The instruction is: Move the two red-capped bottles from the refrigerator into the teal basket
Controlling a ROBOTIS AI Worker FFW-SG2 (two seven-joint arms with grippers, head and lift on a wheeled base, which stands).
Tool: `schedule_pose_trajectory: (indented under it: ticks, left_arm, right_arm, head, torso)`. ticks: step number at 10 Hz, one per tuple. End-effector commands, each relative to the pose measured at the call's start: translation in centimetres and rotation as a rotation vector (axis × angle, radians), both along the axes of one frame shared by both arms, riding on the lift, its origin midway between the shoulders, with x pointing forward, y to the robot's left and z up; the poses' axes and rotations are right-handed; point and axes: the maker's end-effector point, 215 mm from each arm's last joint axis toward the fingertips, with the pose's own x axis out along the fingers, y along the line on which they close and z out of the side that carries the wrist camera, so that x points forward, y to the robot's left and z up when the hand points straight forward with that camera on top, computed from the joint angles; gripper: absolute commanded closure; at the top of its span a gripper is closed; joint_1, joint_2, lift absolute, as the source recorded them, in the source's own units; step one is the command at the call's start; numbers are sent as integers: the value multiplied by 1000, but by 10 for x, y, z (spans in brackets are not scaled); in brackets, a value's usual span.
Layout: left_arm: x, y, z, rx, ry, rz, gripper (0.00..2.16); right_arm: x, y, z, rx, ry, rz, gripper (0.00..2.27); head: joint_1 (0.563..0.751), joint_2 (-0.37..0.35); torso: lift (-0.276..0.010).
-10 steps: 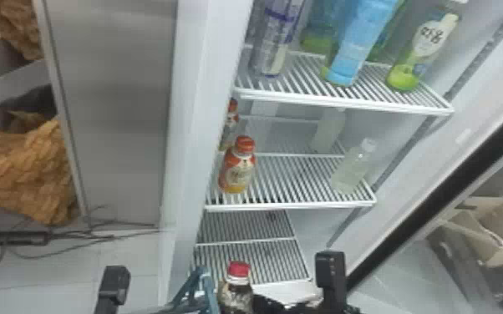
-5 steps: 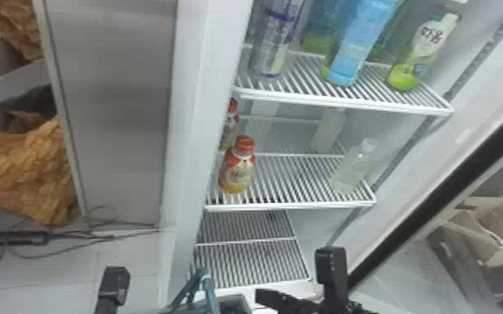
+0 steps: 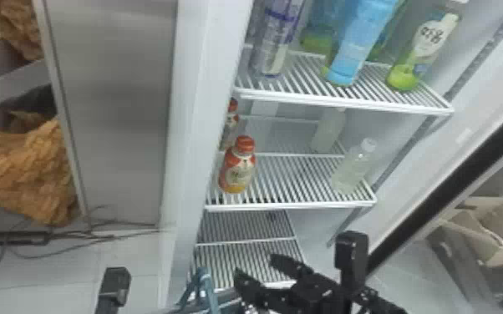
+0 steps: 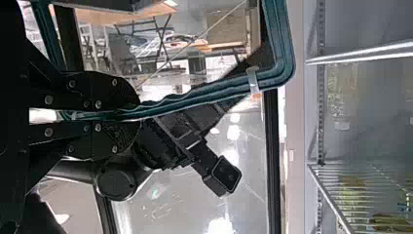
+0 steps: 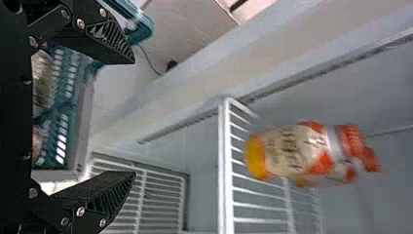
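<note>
My left gripper [image 3: 115, 284] is low at the left; in the left wrist view the left gripper [image 4: 136, 113] is shut on the handle of the teal basket [image 4: 209, 95]. The basket's handle [image 3: 205, 288] rises at the bottom. My right gripper [image 3: 257, 267] stands open before the lower shelf, below the middle one. One red-capped bottle [image 3: 238, 173] is upright at the middle shelf's left front, with another red-capped bottle [image 3: 230, 121] behind it. From the right wrist, the right gripper [image 5: 135, 117] has nothing between its fingers; the front bottle [image 5: 292, 151] is farther off. Partly hidden items lie in the basket [image 5: 73, 107].
Two pale bottles stand at the right of the middle shelf [image 3: 296, 204]. Larger bottles, one with a blue label [image 3: 359, 41], fill the upper shelf. The fridge's left wall [image 3: 204, 104] rises beside the red-capped bottles; its open door edge [image 3: 451, 183] slants at the right.
A dark bottle with a red cap, earlier between the arms at the bottom, has gone down out of sight. My right gripper has come up into view, open. The shelf bottles are unmoved.
</note>
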Motion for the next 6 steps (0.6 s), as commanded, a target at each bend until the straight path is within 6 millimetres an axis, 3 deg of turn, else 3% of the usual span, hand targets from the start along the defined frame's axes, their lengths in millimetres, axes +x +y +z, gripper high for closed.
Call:
schedule_pose_trajectory:
  ticks: [1,6]
  left_arm:
    - [0,-1,1,-3,0,0,1082]
    - [-3,-3,3,-15,10,-2,1082]
  right_arm:
    - [11,-13,23,-40,-101,-33,234]
    - [34,-40,117,-83,-512,-157,236]
  head:
    - [695,-350]
    - [695,-350]
  torso:
    - [-228]
    - [-228]
